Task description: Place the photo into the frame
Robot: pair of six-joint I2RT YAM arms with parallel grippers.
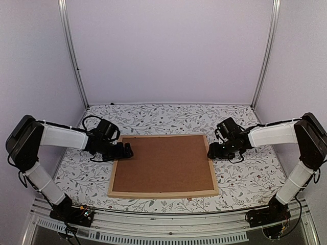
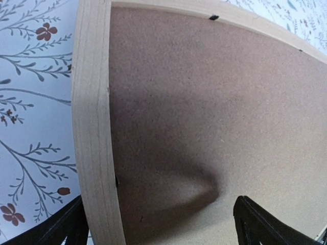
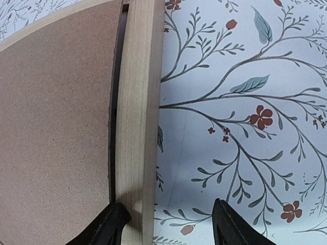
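Frame (image 1: 162, 193): thin strips of light natural wood with a straight grain, rectangular, lying flat mid-table on the floral cloth (image 1: 245, 178).
Backing board (image 1: 162, 163): brown, matte and finely speckled, set inside the rails. A dark slit (image 3: 116, 102) runs along the right rail.
Left gripper (image 1: 125, 151): jaws wide, astride the left rail, nothing held.
Right gripper (image 1: 212, 152): jaws parted astride the right rail. The inner finger (image 3: 110, 227) is at the rail's inner edge and the outer stands apart over the cloth.
Edges: bare cloth borders every side of the frame.
Hidden: the board covers the opening, so what lies beneath cannot be told. The wrist views crop the fingers.
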